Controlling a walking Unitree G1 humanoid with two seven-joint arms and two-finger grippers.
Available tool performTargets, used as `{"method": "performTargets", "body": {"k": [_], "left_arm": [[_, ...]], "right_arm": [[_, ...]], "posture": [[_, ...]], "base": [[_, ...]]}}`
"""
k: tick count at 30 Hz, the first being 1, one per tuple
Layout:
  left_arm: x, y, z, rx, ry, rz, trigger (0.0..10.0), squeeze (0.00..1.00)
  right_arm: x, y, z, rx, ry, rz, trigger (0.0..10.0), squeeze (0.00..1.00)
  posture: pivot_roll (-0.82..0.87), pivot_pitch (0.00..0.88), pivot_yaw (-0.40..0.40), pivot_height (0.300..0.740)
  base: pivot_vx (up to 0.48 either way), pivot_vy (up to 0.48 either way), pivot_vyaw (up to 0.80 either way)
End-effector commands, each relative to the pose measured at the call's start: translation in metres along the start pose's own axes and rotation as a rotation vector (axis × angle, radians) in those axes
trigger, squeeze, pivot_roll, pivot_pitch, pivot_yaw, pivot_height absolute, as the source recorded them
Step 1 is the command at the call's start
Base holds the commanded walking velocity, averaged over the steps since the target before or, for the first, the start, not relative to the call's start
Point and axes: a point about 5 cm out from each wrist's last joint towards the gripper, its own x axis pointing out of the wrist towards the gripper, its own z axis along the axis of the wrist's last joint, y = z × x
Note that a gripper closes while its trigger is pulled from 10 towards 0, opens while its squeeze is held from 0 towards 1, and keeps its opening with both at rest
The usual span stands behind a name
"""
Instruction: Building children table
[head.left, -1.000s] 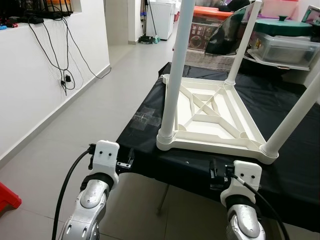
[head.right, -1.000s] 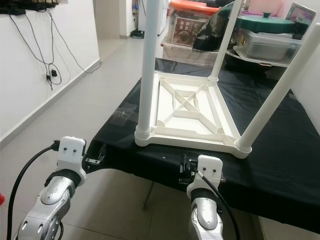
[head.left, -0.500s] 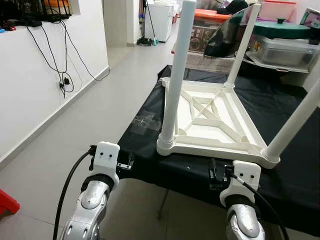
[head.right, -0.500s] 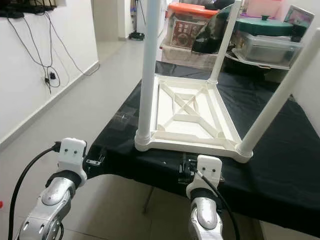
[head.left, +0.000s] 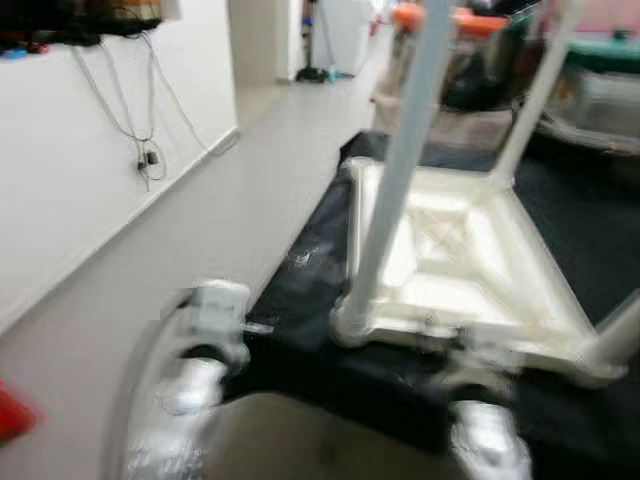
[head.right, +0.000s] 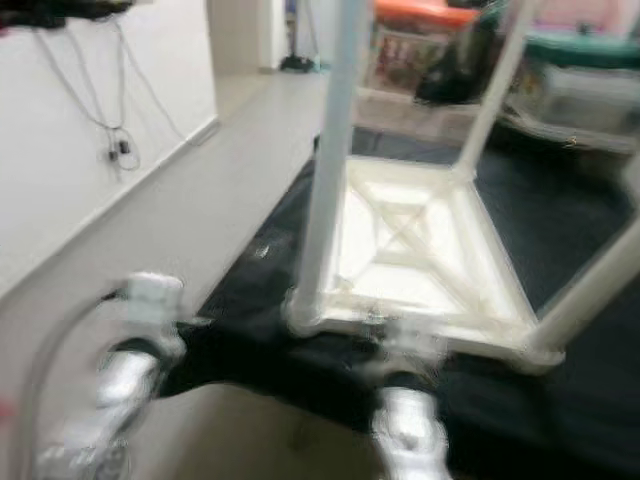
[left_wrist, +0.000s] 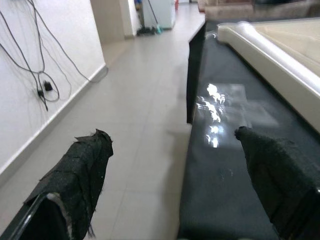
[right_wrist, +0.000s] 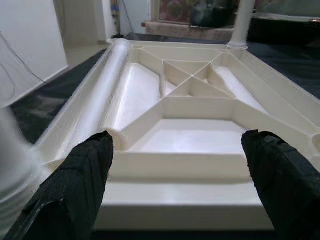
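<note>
- Plainly, the white children's table (head.right: 410, 260) lay upside down on the black-covered bench (head.right: 570, 230), near its front edge, with its ribbed underside facing up.
- Three legs stood in their corner sockets: the front-left leg (head.right: 325, 170), the far leg (head.right: 495, 85) and the front-right leg (head.right: 600, 285). The eye views were blurred, so whether the fourth corner had a leg could not be told; by my judgement the build was mostly done, with that corner and the flip upright possibly left.
- The underside (right_wrist: 190, 110) was glossy moulded plastic with a raised rim and diagonal cross ribs; the legs were smooth round tubes.
- The bench cover (left_wrist: 225, 165) looked like a shiny black sheet with a clear tape patch.
- The left end effector (left_wrist: 175, 185) hung spread wide and empty at the bench's left edge, over the floor.
- The right end effector (right_wrist: 177, 185) was spread wide and empty, just before the table's front rim.
</note>
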Motion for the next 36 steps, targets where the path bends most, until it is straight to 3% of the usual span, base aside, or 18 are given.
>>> {"method": "performTargets", "body": {"k": [1, 12, 14, 16, 17, 21, 22, 24, 25, 26, 27, 28, 29, 30, 31, 33, 36], "left_arm": [[0.000, -0.009, 0.000, -0.017, -0.001, -0.026, 10.0, 0.00], [-0.002, -0.014, 0.002, -0.040, -0.005, -0.066, 10.0, 0.00], [-0.003, -0.018, 0.000, -0.060, 0.006, -0.106, 10.0, 0.00], [-0.006, -0.027, -0.003, -0.079, 0.021, -0.185, 10.0, 0.00], [-0.010, -0.032, -0.005, -0.080, 0.029, -0.224, 10.0, 0.00], [-0.015, -0.038, -0.008, -0.096, 0.052, -0.279, 10.0, 0.00], [-0.016, -0.040, -0.010, -0.112, 0.066, -0.298, 10.0, 0.00], [-0.017, -0.042, -0.011, -0.124, 0.078, -0.335, 10.0, 0.00], [-0.017, -0.042, -0.011, -0.124, 0.078, -0.335, 10.0, 0.00], [-0.019, -0.046, -0.011, -0.128, 0.081, -0.377, 10.0, 0.00], [-0.019, -0.046, -0.011, -0.128, 0.081, -0.377, 10.0, 0.00], [-0.021, -0.049, -0.010, -0.131, 0.081, -0.409, 10.0, 0.00], [-0.021, -0.049, -0.010, -0.131, 0.081, -0.409, 10.0, 0.00], [-0.025, -0.052, -0.009, -0.131, 0.080, -0.447, 10.0, 0.00], [-0.025, -0.052, -0.009, -0.131, 0.080, -0.447, 10.0, 0.00], [-0.027, -0.052, -0.009, -0.128, 0.082, -0.462, 10.0, 0.00], [-0.030, -0.052, -0.008, -0.128, 0.086, -0.466, 10.0, 0.00]], "right_arm": [[-0.001, -0.008, -0.004, -0.010, 0.015, -0.031, 10.0, 0.00], [0.002, -0.011, -0.003, 0.026, 0.024, -0.026, 10.0, 0.00], [0.007, -0.014, -0.004, 0.041, 0.043, 0.021, 10.0, 0.00], [0.016, -0.017, -0.003, 0.075, 0.065, 0.182, 10.0, 0.00], [0.022, -0.023, 0.001, 0.066, 0.071, 0.268, 10.0, 0.00], [0.034, -0.035, 0.011, 0.028, 0.062, 0.393, 10.0, 0.00], [0.041, -0.038, 0.019, 0.023, 0.048, 0.458, 10.0, 1.00], [0.049, -0.035, 0.029, -0.010, 0.054, 0.622, 10.0, 1.00], [0.049, -0.035, 0.029, -0.010, 0.054, 0.622, 10.0, 1.00], [0.051, -0.032, 0.033, -0.034, 0.086, 0.748, 10.0, 1.00], [0.051, -0.032, 0.033, -0.034, 0.086, 0.748, 10.0, 1.00], [0.053, -0.031, 0.034, -0.057, 0.105, 0.814, 10.0, 0.00], [0.053, -0.031, 0.034, -0.057, 0.105, 0.814, 10.0, 0.00], [0.052, -0.028, 0.036, -0.083, 0.138, 0.938, 10.0, 0.00], [0.052, -0.028, 0.036, -0.083, 0.138, 0.938, 10.0, 0.00], [0.051, -0.025, 0.037, -0.087, 0.167, 1.054, 10.0, 0.00], [0.053, -0.021, 0.040, -0.067, 0.166, 1.100, 10.0, 0.00]], "posture": [[0.14, 0.000, -0.100, 0.740], [0.14, 0.000, -0.103, 0.740], [0.14, 0.000, -0.099, 0.740], [0.14, 0.000, -0.099, 0.740], [0.14, 0.000, -0.096, 0.740], [0.14, 0.000, -0.098, 0.740], [0.14, 0.000, -0.099, 0.740], [0.15, 0.000, -0.104, 0.740], [0.15, 0.000, -0.104, 0.740], [0.16, 0.000, -0.105, 0.740], [0.16, 0.000, -0.105, 0.740], [0.17, 0.000, -0.112, 0.740], [0.17, 0.000, -0.112, 0.740], [0.17, 0.000, -0.114, 0.740], [0.17, 0.000, -0.114, 0.740], [0.18, 0.000, -0.111, 0.740], [0.18, 0.000, -0.116, 0.740]], "base": [[0.000, 0.000, 0.00], [0.000, 0.000, 0.00], [0.000, 0.000, 0.00], [0.000, 0.000, 0.00], [0.000, 0.000, 0.00], [0.000, 0.000, 0.00], [0.000, 0.000, 0.00], [0.000, 0.000, 0.00], [0.000, 0.000, 0.00], [0.000, 0.000, 0.00], [0.000, 0.000, 0.00], [0.000, 0.000, 0.00], [0.000, 0.000, 0.00], [0.000, 0.000, 0.00], [0.000, 0.000, 0.00], [0.000, 0.000, 0.00], [0.000, 0.000, 0.00]]}}
